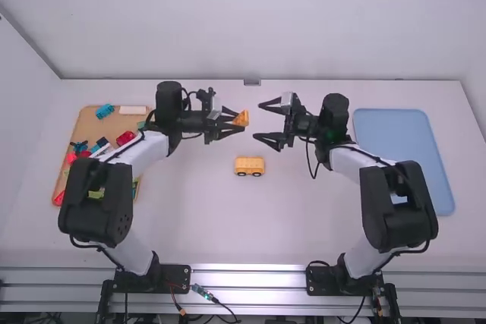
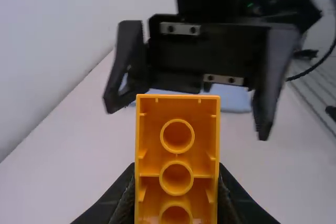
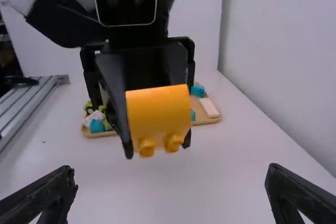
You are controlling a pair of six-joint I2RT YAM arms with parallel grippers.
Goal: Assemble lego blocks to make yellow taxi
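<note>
My left gripper (image 1: 233, 121) holds the orange block (image 1: 242, 117) upper middle of the scene, over the tabletop (image 1: 190, 218); my right gripper (image 1: 258, 121) faces it, fingers wide, with a narrow gap between the block and its tips. The yellow base (image 1: 249, 165) stands on its wheels nearer than both, well apart from the tabletop's edges and between the trays. At left, the wooden tray (image 1: 86, 121) holds a teal block (image 1: 105, 111) and a white block (image 1: 133, 110) at its far end, a red block (image 1: 125, 138) nearer. The blue tray (image 1: 399, 130) lies at right, partly behind my right arm.

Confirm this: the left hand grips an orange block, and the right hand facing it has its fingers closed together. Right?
No, the right hand has its fingers spread wide apart, as the right wrist view shows; the left hand grips the orange block.
</note>
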